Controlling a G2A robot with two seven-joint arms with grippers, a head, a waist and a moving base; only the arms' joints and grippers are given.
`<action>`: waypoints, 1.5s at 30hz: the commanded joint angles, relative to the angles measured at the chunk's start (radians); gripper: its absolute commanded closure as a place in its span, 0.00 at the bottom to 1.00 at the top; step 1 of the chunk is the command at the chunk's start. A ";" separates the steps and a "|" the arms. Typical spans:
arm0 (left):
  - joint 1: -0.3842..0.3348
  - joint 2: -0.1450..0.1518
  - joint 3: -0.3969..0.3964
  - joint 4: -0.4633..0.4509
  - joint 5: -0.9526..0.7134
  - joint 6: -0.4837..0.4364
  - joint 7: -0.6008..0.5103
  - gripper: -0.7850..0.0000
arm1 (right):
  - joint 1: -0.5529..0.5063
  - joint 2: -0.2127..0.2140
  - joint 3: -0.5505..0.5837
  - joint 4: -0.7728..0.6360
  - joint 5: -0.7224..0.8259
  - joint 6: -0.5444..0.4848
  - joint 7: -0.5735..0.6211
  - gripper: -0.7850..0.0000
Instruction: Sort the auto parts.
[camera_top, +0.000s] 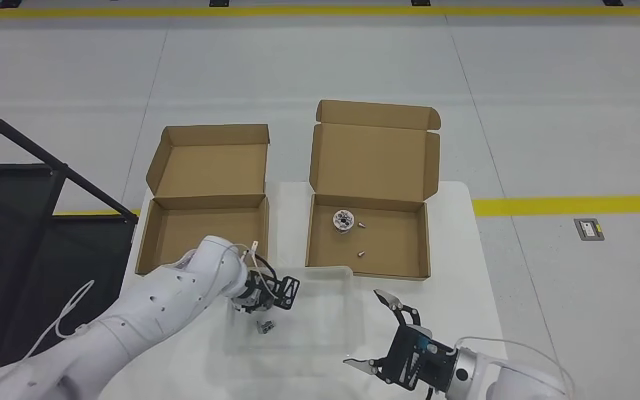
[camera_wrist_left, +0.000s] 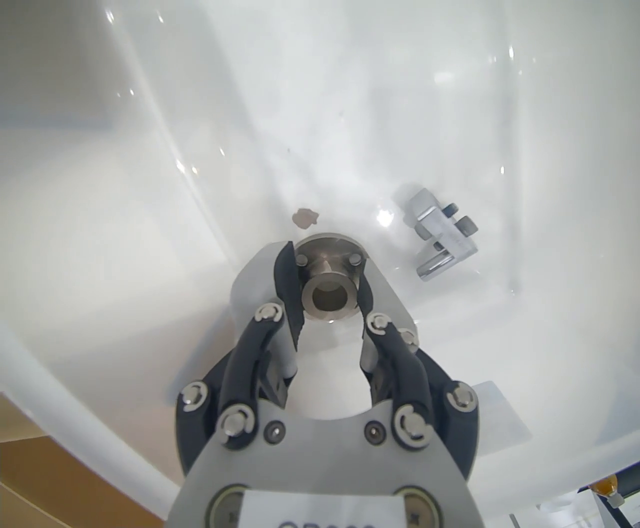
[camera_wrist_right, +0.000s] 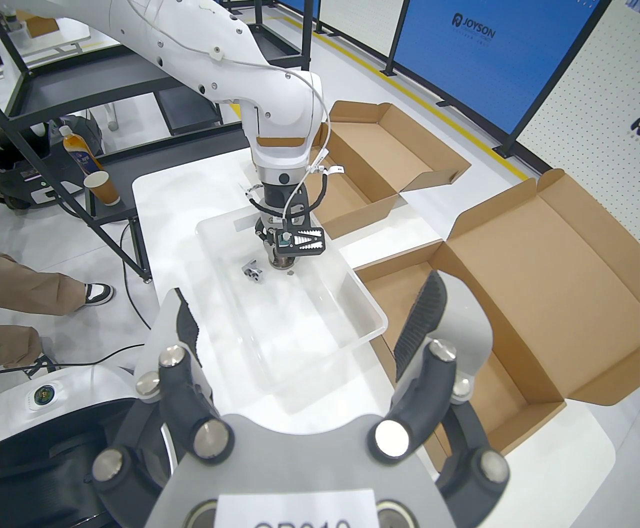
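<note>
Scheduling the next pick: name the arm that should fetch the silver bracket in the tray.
Probably right. The left gripper is shut on the flanged bushing beside the silver bracket, so occupied; the right gripper is open, empty and faces the tray.

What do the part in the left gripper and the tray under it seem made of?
The flanged sleeve looks like metal, dull brushed grey with a soft sheen. The tray looks like clear glossy plastic: see-through, with bright glints.
</note>
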 joint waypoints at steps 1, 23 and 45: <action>0.002 -0.004 0.000 0.007 0.003 0.000 0.002 0.84 | 0.000 0.000 0.000 0.000 0.000 0.000 0.000 0.00; -0.070 0.147 -0.007 -0.237 -0.056 0.000 0.152 1.00 | 0.000 0.000 0.000 0.000 0.000 0.000 0.000 0.00; 0.171 0.556 -0.426 -0.497 -0.190 0.201 0.036 1.00 | 0.000 0.000 0.000 0.000 0.000 0.000 0.000 0.00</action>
